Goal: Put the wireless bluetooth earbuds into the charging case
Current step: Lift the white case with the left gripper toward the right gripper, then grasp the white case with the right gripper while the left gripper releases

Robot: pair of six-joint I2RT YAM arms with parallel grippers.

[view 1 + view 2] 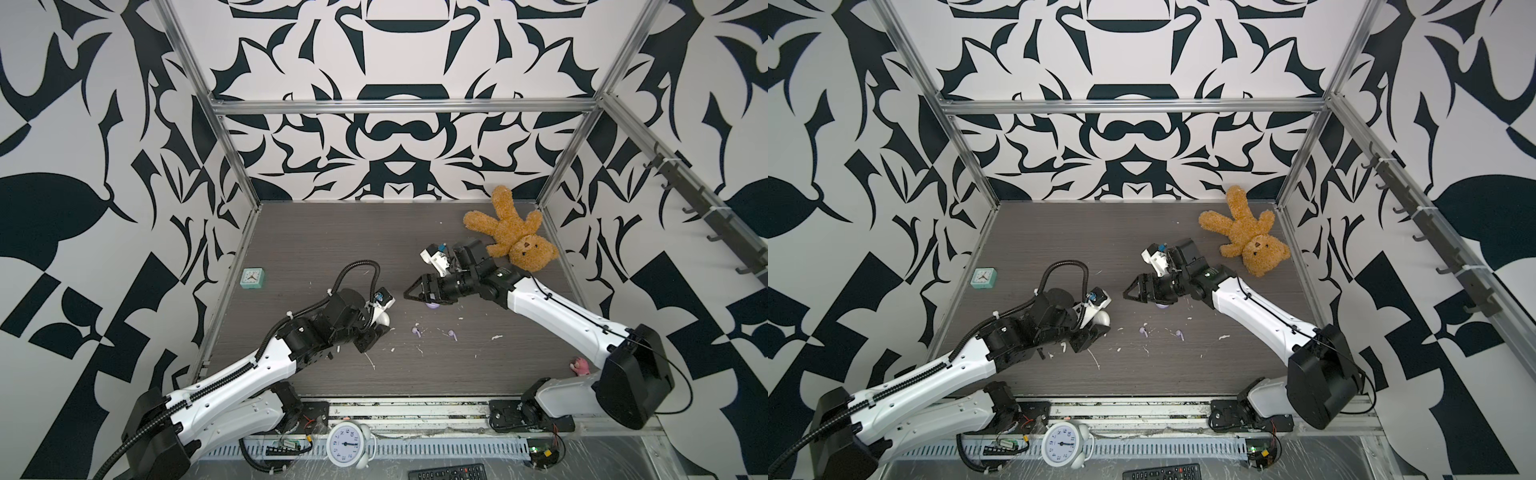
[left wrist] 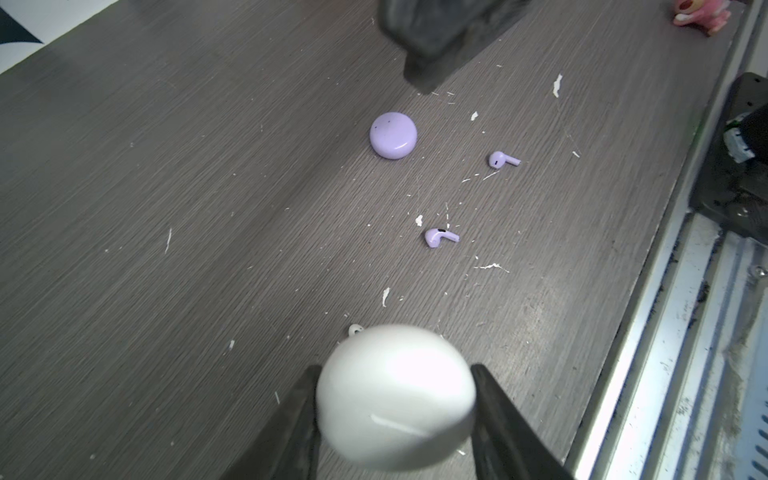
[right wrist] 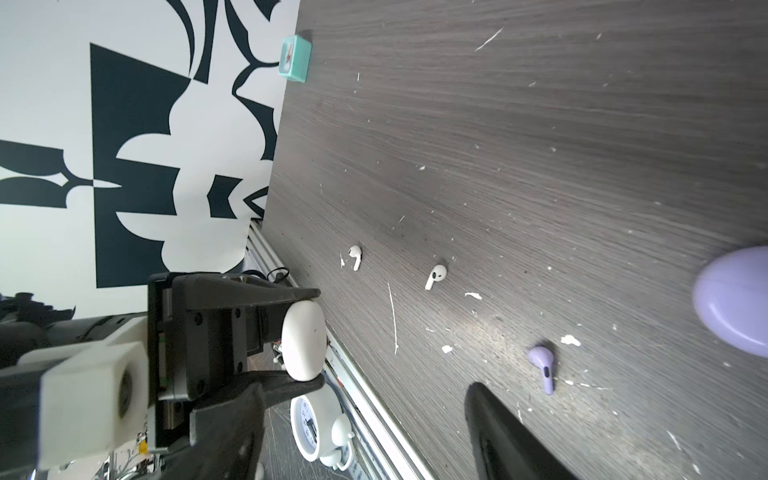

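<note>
Right wrist: two white earbuds (image 3: pixel 355 255) (image 3: pixel 435 276), one purple earbud (image 3: pixel 542 368), white case (image 3: pixel 304 340), purple case (image 3: pixel 731 299)

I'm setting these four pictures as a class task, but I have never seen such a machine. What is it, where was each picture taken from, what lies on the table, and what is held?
These are two robot arms, each ending in a two-fingered gripper. Two pictures look down from overhead, side by side; two come from cameras on the arms' wrists. The left gripper is clamped on a round white case. The right gripper hangs open and empty over a purple case. On the grey table lie two purple earbuds, two white earbuds, white scraps, a teddy bear and a small teal clock.
</note>
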